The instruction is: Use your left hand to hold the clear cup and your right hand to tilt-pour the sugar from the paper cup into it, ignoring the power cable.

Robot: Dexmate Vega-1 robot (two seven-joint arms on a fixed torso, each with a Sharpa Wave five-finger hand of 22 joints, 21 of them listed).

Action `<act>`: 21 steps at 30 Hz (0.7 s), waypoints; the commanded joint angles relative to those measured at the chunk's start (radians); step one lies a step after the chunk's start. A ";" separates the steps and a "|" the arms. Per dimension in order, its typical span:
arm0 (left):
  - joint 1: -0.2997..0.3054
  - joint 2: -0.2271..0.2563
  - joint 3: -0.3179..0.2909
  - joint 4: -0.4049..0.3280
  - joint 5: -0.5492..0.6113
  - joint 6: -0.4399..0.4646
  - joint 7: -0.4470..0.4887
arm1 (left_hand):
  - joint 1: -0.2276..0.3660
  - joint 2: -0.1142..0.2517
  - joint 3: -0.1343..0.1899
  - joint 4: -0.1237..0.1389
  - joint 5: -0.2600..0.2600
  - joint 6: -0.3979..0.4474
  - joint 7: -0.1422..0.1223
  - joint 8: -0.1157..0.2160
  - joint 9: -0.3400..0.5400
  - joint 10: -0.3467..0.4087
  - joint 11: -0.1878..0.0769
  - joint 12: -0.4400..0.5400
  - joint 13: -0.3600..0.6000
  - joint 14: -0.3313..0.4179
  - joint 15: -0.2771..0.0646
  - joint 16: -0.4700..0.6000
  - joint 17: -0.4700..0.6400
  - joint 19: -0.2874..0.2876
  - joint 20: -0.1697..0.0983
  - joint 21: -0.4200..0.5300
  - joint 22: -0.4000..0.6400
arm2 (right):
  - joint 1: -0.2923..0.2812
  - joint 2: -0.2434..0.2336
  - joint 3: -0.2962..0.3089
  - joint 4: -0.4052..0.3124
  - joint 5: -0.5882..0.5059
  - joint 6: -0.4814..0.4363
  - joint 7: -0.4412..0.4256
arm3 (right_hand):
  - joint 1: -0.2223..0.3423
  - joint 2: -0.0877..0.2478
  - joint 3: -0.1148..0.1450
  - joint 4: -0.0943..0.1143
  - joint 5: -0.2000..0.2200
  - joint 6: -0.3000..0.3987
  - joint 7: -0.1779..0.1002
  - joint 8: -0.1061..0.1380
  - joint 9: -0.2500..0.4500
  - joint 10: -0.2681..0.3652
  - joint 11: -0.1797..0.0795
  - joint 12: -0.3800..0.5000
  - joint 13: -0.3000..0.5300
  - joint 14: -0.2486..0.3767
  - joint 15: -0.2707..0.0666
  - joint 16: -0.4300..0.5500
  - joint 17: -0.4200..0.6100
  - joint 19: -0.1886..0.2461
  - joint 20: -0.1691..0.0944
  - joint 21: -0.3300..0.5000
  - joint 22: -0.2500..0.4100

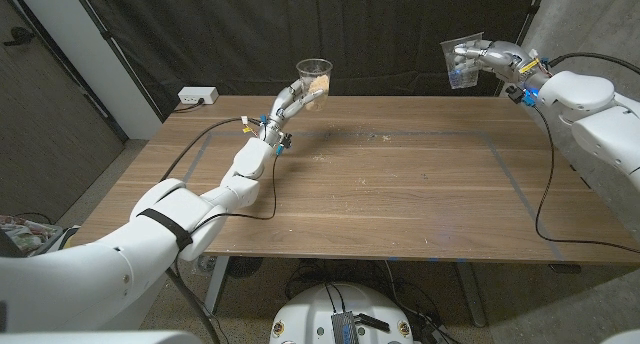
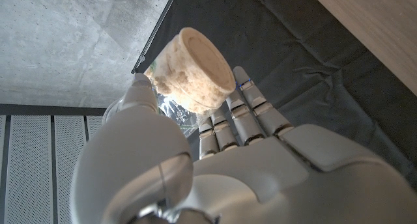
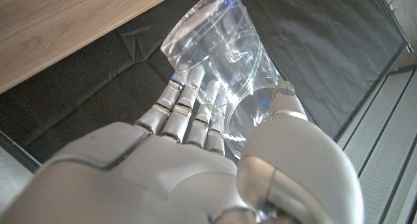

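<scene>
Above table, green-printed clear cup, intact cup.

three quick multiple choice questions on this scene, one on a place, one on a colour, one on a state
1. Where is the filled cup?
A. standing on the table
B. in the left hand, raised above the table's far edge
C. in the right hand

2. What colour is the filling in that cup?
A. pale beige
B. blue
C. black

3. How is the clear cup in the right hand?
A. full to the rim
B. lying on the table
C. intact and apparently empty

Answers:
1 B, the head view shows the left hand holding it up in the air.
2 A, the left wrist view shows a pale beige mass inside.
3 C, the right wrist view shows smooth clear walls with nothing visible inside.
</scene>
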 commanded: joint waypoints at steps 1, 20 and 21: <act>-0.010 -0.005 -0.044 0.012 -0.046 0.012 -0.055 | 0.000 0.004 -0.003 0.000 0.005 -0.002 -0.001 -0.005 0.003 -0.002 -0.001 0.000 0.000 -0.007 -0.113 -0.001 0.002 -0.002 -0.055 0.005 0.002 | -0.115 0.025 0.021 0.021 0.097 0.134 -0.110 | 0.013 0.005 0.011 -0.001 0.008 0.028 -0.018 -0.001 0.003 0.009 -0.002 0.000 0.006 0.008 -0.178 0.009 0.004 0.008 -0.109 0.007 0.003; -0.024 -0.012 -0.137 0.022 -0.085 0.080 -0.199 | 0.005 0.008 -0.003 -0.001 0.005 0.004 0.002 -0.003 0.005 0.002 -0.001 0.004 0.002 -0.003 -0.109 0.001 0.002 -0.002 -0.052 0.008 0.001 | -0.129 0.093 -0.061 0.027 0.101 0.169 -0.190 | 0.019 0.009 0.014 -0.001 0.009 0.036 -0.022 -0.001 0.007 0.014 -0.006 0.000 0.011 0.010 -0.178 0.011 0.010 0.006 -0.110 0.010 0.004; -0.025 -0.013 -0.142 0.022 -0.088 0.087 -0.204 | 0.005 0.008 -0.003 -0.001 0.005 0.004 0.001 -0.002 0.005 0.003 -0.002 0.004 0.002 -0.003 -0.109 0.001 0.002 -0.002 -0.052 0.008 0.001 | -0.123 0.092 -0.066 0.027 0.102 0.160 -0.190 | 0.019 0.008 0.014 -0.001 0.009 0.036 -0.022 -0.001 0.007 0.013 -0.006 0.000 0.011 0.010 -0.178 0.010 0.010 0.007 -0.109 0.010 0.004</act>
